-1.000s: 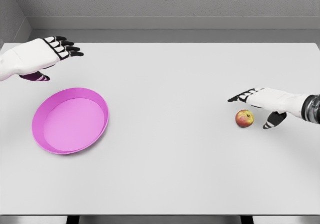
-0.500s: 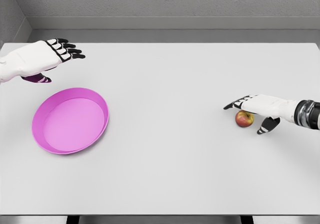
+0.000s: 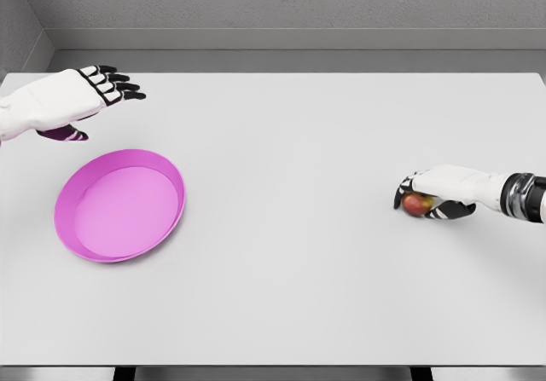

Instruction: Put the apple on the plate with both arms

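Table (image 3: 281, 253) fills most of the frame, white top, grey wall behind along the upper edge. Plate (image 3: 119, 204), pink with a raised rim, sits lower left of centre frame, flat on the table. Left hand (image 3: 78, 100) at upper left, above and beyond the plate, well apart from it: fingers extended and loosely spread, thumb tucked below, holding nothing. Right hand (image 3: 433, 193) at right, just below mid-height, arm entering from the right edge, palm down on the table surface. Its fingers are curled over the apple (image 3: 417, 204), thumb wrapped underneath on the near side, so it has hold of it. Apple mostly covered, only a red-yellow patch visible below the fingers; looks to rest on the table, far right of the plate.
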